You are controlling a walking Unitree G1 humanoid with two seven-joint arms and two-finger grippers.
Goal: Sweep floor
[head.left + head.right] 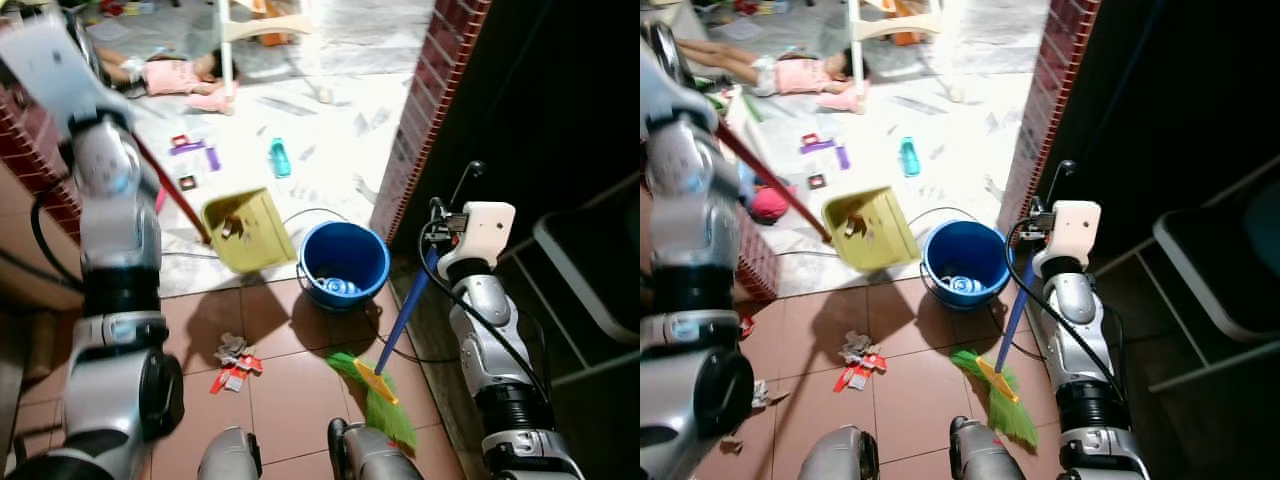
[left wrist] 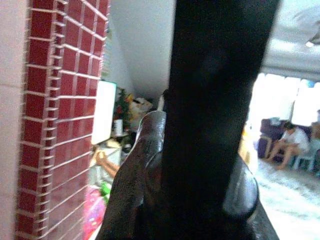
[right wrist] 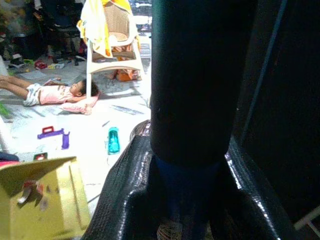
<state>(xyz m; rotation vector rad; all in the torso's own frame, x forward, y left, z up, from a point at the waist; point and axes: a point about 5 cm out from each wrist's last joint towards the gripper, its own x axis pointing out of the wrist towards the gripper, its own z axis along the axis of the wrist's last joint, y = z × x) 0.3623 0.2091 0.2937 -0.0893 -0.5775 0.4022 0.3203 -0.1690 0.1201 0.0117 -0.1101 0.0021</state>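
My left arm is raised at the left, and its gripper (image 2: 195,180) is shut on the red handle (image 1: 175,195) of a yellow dustpan (image 1: 248,232). The dustpan hangs tilted above the floor beside a blue bucket (image 1: 345,262), with scraps of litter in it. My right gripper (image 1: 437,228) is shut on the blue handle (image 1: 408,310) of a broom. Its green bristles (image 1: 385,405) rest on the brown tiles near my feet. A small pile of red and white litter (image 1: 235,360) lies on the tiles left of the broom.
A child (image 1: 175,75) lies on the pale floor beyond, among a teal bottle (image 1: 280,157) and purple toys (image 1: 195,148). White chair legs (image 1: 235,40) stand behind. A brick pillar (image 1: 425,110) rises right of the bucket. A folding chair (image 1: 590,270) stands far right. A cable trails by the bucket.
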